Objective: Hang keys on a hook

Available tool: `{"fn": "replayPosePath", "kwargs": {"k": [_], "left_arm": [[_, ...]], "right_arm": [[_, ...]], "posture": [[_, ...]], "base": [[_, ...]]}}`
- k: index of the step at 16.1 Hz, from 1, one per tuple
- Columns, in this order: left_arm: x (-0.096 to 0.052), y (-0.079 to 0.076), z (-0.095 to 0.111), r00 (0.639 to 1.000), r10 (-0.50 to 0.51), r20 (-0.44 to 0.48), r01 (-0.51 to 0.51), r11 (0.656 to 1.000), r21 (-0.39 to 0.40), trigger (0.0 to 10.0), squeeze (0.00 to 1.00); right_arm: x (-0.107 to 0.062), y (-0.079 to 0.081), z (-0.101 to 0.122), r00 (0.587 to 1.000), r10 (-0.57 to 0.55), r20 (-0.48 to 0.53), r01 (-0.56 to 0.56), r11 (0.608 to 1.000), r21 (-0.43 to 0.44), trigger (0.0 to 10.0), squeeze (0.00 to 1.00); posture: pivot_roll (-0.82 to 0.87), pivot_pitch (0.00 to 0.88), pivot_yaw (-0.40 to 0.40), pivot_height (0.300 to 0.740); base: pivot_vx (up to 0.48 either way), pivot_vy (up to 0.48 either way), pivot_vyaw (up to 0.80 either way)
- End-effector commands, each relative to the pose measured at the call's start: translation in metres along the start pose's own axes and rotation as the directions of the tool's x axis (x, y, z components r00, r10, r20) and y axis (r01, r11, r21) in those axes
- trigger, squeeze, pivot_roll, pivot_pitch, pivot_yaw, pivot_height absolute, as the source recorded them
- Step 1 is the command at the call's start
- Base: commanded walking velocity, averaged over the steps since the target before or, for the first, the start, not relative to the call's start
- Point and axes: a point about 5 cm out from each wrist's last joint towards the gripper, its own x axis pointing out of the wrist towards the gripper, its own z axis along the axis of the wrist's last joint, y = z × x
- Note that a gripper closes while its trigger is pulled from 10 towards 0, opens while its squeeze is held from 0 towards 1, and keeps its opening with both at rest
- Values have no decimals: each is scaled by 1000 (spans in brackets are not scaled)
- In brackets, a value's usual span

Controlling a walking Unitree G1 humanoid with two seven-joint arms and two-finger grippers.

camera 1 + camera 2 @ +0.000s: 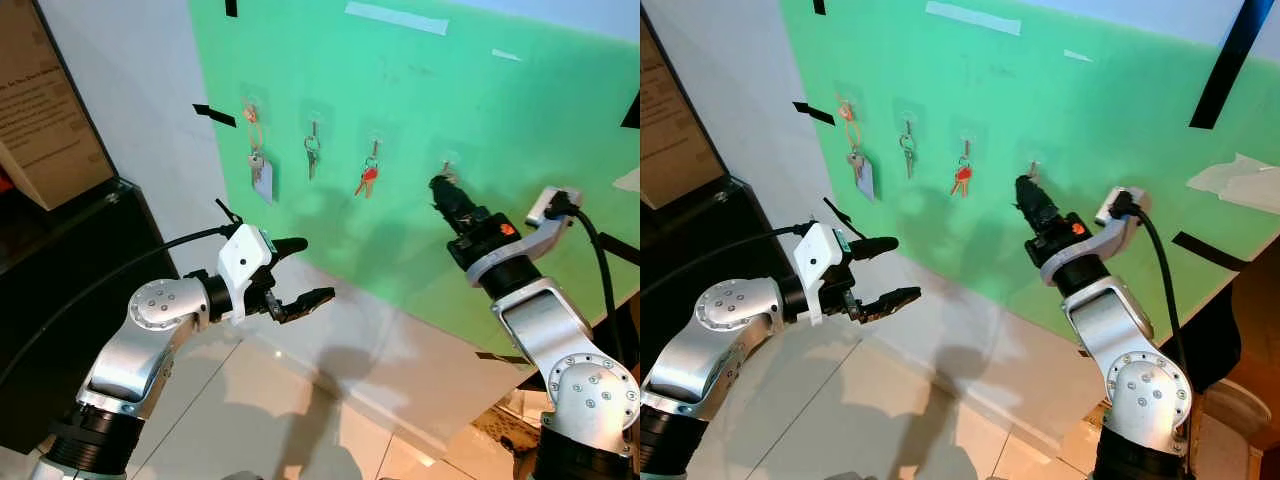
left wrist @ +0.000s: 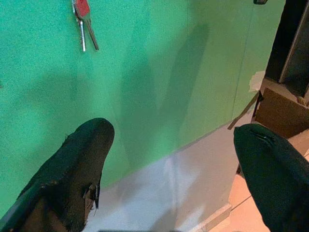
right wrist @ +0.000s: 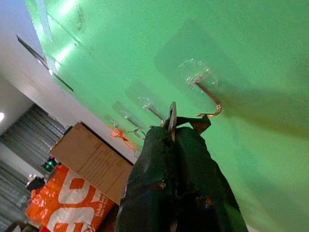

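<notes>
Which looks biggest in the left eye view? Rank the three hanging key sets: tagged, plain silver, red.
1. Tagged key set, clearly the largest: it hangs longest, with an orange loop and a grey tag.
2 and 3. Silver key set and red key set look about alike; I won't rank them.

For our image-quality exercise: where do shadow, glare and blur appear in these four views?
Left eye view: arm shadows fall on the green board and floor. Right wrist view: bright glare on the board's far end; the right tool is dark, the hook sharp. Left wrist view: the left tool looks soft, the keys slightly blurred.
</notes>
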Motion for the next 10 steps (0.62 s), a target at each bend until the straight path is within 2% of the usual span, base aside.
{"fn": "replayPosePath", "kwargs": {"k": [1,6,10], "left_arm": [[1,1,1,1000,-10,-10,10,1000,17,10000,541],[1,1,1,1000,-12,-11,12,1000,19,10000,545],[1,1,3,1000,-14,-3,14,1000,15,10000,541]], "right_arm": [[0,-2,-3,1000,-19,-21,19,1000,-7,10000,0],[8,2,4,999,-4,40,4,1000,-12,10000,0],[13,-1,10,995,-32,89,33,999,-8,10000,0]], "posture": [[-153,0,-9,740],[-154,0,-9,740],[-150,0,-10,740]], "base": [[0,0,0],[0,0,0],[0,0,0]]}}
